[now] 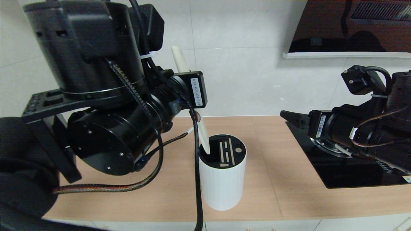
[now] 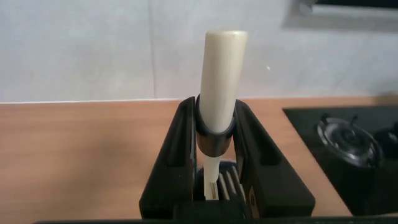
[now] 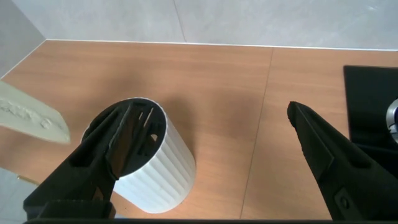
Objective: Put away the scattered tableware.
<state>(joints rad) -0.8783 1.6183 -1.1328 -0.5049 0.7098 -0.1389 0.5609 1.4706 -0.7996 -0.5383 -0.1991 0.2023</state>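
Cream-handled utensil point(image 2: 221, 81), round in the grip with a dark band around it and a flat pale blade below, stood nearly upright and was pinched at that band between the two black fingers point(image 2: 180, 146) of the left gripper point(image 2: 216, 140). In the head view the utensil's blade point(image 1: 204, 136) slanted downward, and its lower end met the black slotted top of a white ribbed cylindrical holder point(image 1: 223, 179), at the side nearer the left arm; it seemed to dip into an opening there, though how deep could not be told. The holder stood upright on a light wooden counter point(image 1: 282, 179).

The right gripper point(image 3: 210, 112) hung with its jaws spread wide and nothing between them, off to the holder's right. In its wrist view, one black finger point(image 3: 93, 162) overlapped the holder point(image 3: 158, 174). In the head view that gripper point(image 1: 290, 117) sat above the far left corner of a black glass hob point(image 1: 346, 173) set into the counter. A white tiled wall point(image 1: 250, 64) rose behind, with a dark glossy range hood point(image 1: 353, 25) above the hob.
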